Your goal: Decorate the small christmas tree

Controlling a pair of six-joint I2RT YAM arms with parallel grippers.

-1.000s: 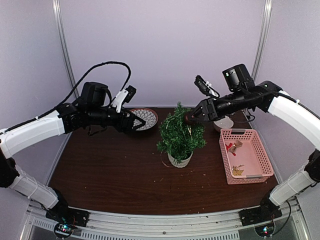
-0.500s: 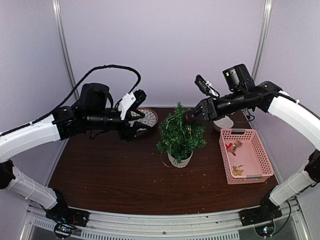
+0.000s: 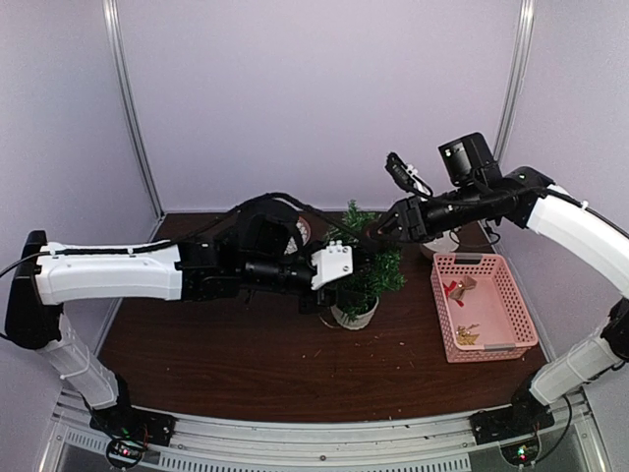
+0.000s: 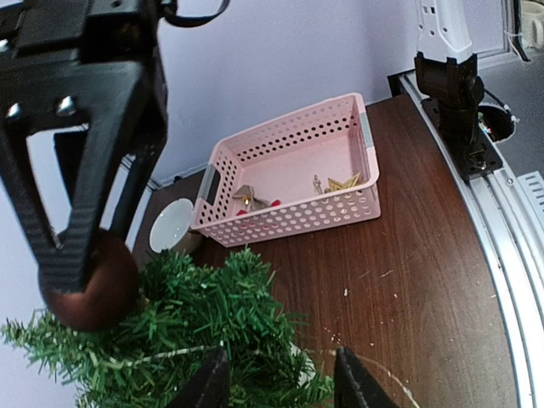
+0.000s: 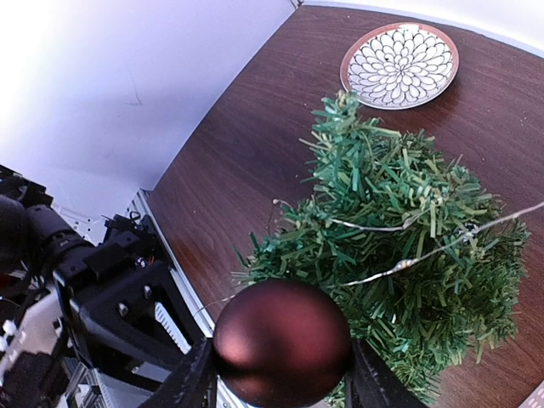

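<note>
Standing btwn L hand, R hand w/ bauble: small christmas tree.

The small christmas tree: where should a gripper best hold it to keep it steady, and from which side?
Grip the white pot, not the branches: it is round and firm, while the small christmas tree above it is soft needles that would probably give way. Come in low and level from the near side, where the pot shows bare under the foliage.

The bauble is satiny and smooth, the small christmas tree tinsel-like, the basket perforated plastic, the table matt wood.
</note>
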